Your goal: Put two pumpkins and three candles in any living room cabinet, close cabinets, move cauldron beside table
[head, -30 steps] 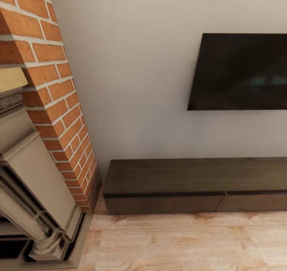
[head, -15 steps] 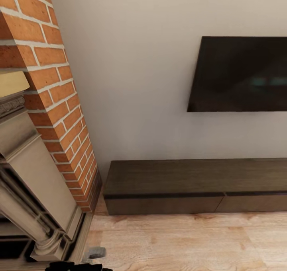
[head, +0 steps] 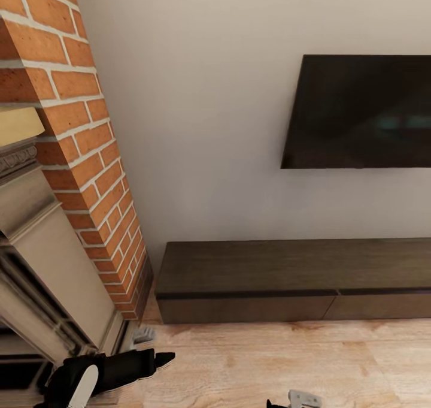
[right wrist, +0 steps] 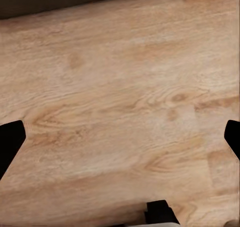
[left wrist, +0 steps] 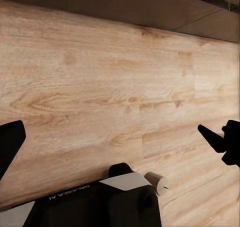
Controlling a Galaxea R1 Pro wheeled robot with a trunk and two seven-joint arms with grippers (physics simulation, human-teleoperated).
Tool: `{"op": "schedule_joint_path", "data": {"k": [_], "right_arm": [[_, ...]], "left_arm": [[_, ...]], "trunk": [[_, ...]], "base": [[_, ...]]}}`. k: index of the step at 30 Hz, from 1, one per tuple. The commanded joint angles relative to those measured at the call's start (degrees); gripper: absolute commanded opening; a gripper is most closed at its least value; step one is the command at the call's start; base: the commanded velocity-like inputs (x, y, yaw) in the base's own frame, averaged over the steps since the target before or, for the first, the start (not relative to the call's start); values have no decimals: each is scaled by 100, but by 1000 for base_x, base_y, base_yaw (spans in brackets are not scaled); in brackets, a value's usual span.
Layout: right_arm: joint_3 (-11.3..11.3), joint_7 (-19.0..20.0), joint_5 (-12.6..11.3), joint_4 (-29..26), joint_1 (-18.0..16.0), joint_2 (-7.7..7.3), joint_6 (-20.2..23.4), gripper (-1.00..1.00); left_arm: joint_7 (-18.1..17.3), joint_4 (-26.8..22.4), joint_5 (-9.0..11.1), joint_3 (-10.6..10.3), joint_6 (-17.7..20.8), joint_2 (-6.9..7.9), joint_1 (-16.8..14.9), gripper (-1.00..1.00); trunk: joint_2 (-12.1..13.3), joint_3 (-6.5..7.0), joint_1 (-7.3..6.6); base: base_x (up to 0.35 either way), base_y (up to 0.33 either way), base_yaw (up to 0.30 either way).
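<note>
The cabinet [head: 287, 279], drawers shut, sits against the wall under the dark TV [head: 359, 111], beyond the left hand [left wrist: 120, 152] and right hand [right wrist: 120, 137] (both spread wide, holding nothing) hovering over the wooden floor [head: 269, 360].

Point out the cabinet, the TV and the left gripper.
cabinet [head: 251, 267]: head view, on its dark top.
TV [head: 359, 111]: head view, mid-screen.
left gripper [head: 157, 358]: head view, at its fingertips.

A home living room: a dark flat television [head: 359, 111] hangs above a long low dark-brown wooden cabinet [head: 287, 279], beside what seems a red-brick fireplace [head: 78, 144].
</note>
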Motion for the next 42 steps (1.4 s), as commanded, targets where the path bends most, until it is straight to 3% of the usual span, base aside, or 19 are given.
{"op": "schedule_joint_path", "data": {"k": [1,4,8,10,12,14,15,17,19,21,26,29,31,32,35,42], "right_arm": [[141,-78,-29,-8,-6,-3,27,100],[293,-178,-1,-24,-9,-6,38,100],[460,-687,-19,-82,-14,-11,25,100],[461,-688,-92,-149,-15,-10,-45,100],[404,-384,-364,-283,-16,-9,-329,100],[153,257,-1062,-377,-17,-21,-670,100],[-70,685,-1610,-379,-17,-39,-773,100],[-636,1800,-3049,-296,-13,-67,-878,100],[-969,2699,-4189,-84,-14,-89,-877,100],[-1105,3090,-4697,77,-18,-125,-878,100],[-1246,3354,-5053,166,-47,-151,-1062,100],[-1439,3640,-5575,185,-52,-162,-1089,100],[-1513,4177,-6064,219,-53,-165,-1065,100],[-1527,4430,-6179,231,-53,-166,-1016,100],[-1549,5057,-6327,246,-53,-166,-689,100],[-1557,5367,-6376,241,-53,-166,-397,100]], "left_arm": [[-38,-2,-21,3,19,10,-31,100],[-38,-4,10,78,19,13,-122,100],[-33,67,256,291,17,16,-261,100],[-33,86,303,323,18,15,-274,100],[-36,97,337,364,20,19,-281,100],[-38,102,385,392,24,22,-281,100],[-38,103,429,396,25,23,-281,100],[-38,105,500,404,26,28,-281,100],[-38,105,530,391,27,22,-280,100],[-38,105,539,360,27,-3,-280,100],[-38,105,649,330,34,-21,-279,100],[-38,99,1021,171,36,-19,-279,100],[-38,82,1383,-22,35,6,-279,100],[-38,78,1509,-67,35,13,-276,100],[-38,72,1710,-168,35,14,-272,100],[-38,68,1850,-205,35,23,-254,100]], "trunk": [[-4,-6,0],[-4,-6,0],[-4,-6,0],[-4,-6,0],[-4,-6,0],[-4,-6,0],[-4,-6,0],[-4,-6,0],[-4,-6,0],[-4,-6,0],[-4,-6,0],[-4,-6,0],[-4,-6,0],[-4,-6,0],[-4,-6,0],[-204,-96,110]], "base": [[0,0,0],[0,0,0],[0,0,0],[0,0,0],[0,0,0],[0,0,0],[0,0,0],[0,0,0],[0,0,0],[0,0,0],[0,0,0],[0,0,0],[0,0,0],[0,0,0],[0,0,0],[0,0,0]]}}
